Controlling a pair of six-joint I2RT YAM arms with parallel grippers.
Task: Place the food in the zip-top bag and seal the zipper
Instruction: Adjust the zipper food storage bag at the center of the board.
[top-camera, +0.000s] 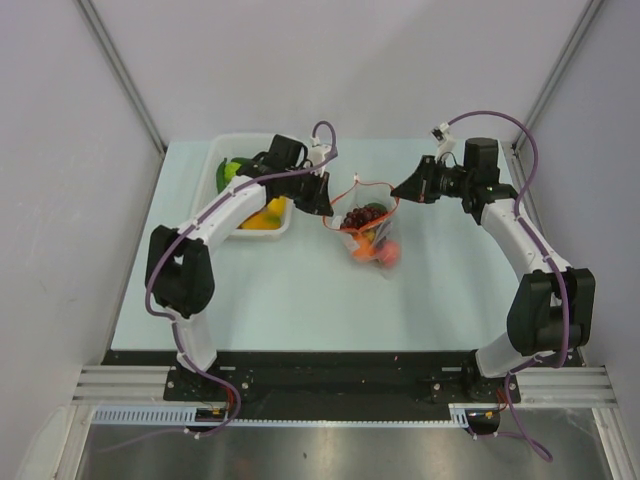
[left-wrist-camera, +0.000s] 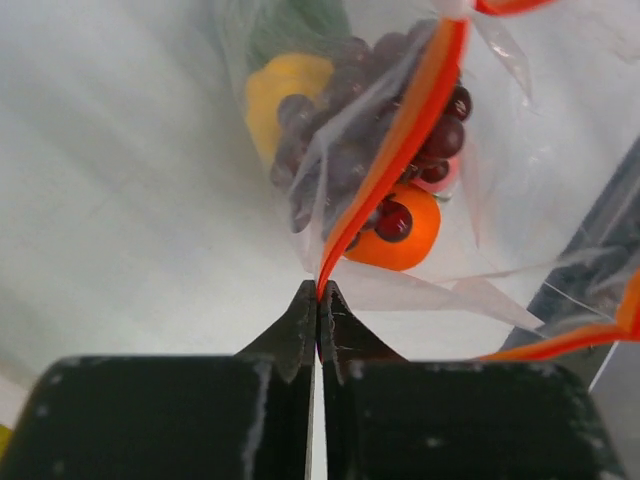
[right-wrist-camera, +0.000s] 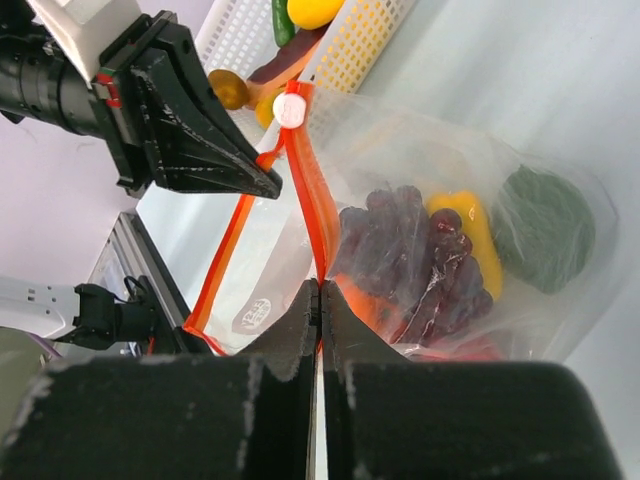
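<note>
The clear zip-top bag (top-camera: 368, 238) hangs between my two grippers at the table's middle. It holds dark purple grapes (left-wrist-camera: 340, 150), a yellow piece (left-wrist-camera: 275, 85), an orange piece (left-wrist-camera: 410, 235) and a green piece (right-wrist-camera: 545, 225). The mouth gapes open between the grippers. My left gripper (top-camera: 328, 204) is shut on the red-orange zipper (left-wrist-camera: 400, 140) at one end of the mouth. My right gripper (top-camera: 398, 190) is shut on the zipper strip (right-wrist-camera: 318, 210) at the other end. A white slider (right-wrist-camera: 290, 108) sits on the strip near the left gripper (right-wrist-camera: 215, 160).
A white tray (top-camera: 225, 145) stands at the back left, under the left arm, with a green piece (top-camera: 232, 172) and a yellow piece (top-camera: 265, 215) in it. It also shows in the right wrist view (right-wrist-camera: 360, 40). Grey walls close in the table.
</note>
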